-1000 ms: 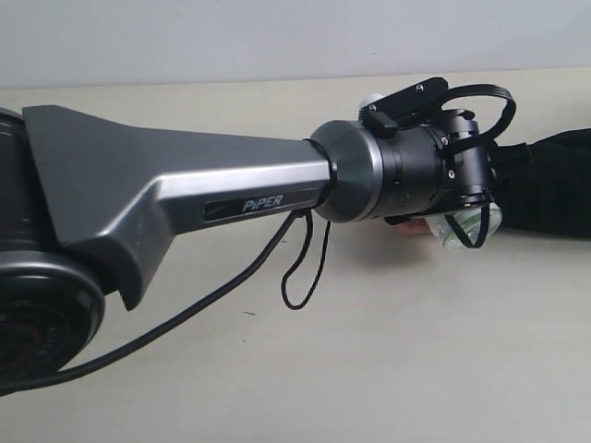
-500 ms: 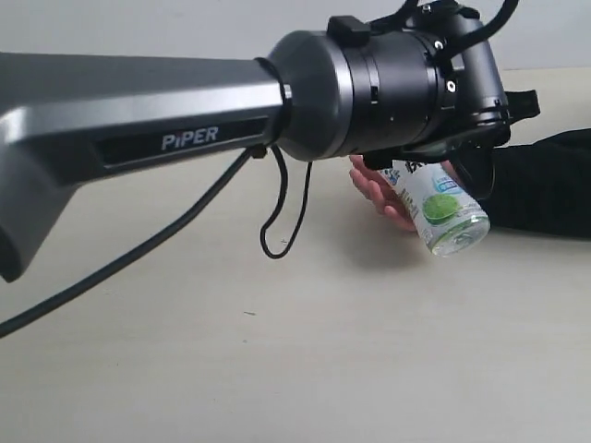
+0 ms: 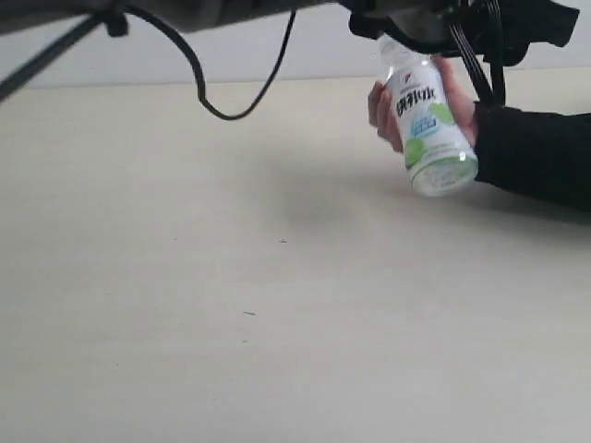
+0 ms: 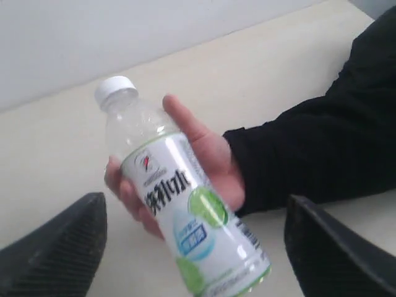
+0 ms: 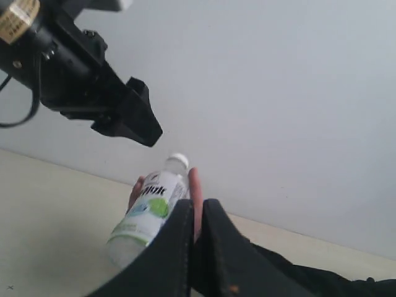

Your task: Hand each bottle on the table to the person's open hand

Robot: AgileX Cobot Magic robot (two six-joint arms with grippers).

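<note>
A clear bottle with a white cap and a green-and-white label lies tilted in the person's open hand, whose fingers curl round it above the table. My left gripper is open; its ribbed fingers stand wide on either side of the bottle without touching it. In the exterior view the left gripper hangs at the top edge, just above the bottle's cap. My right gripper is shut and empty, with the bottle and hand beyond it.
The person's black sleeve rests on the table at the right edge. A black cable loops down from the left arm at the top. A pale wall runs behind the table.
The left arm has risen out of most of the exterior view, uncovering the bottle in the hand. The hand has lifted the bottle and turned it more upright.
</note>
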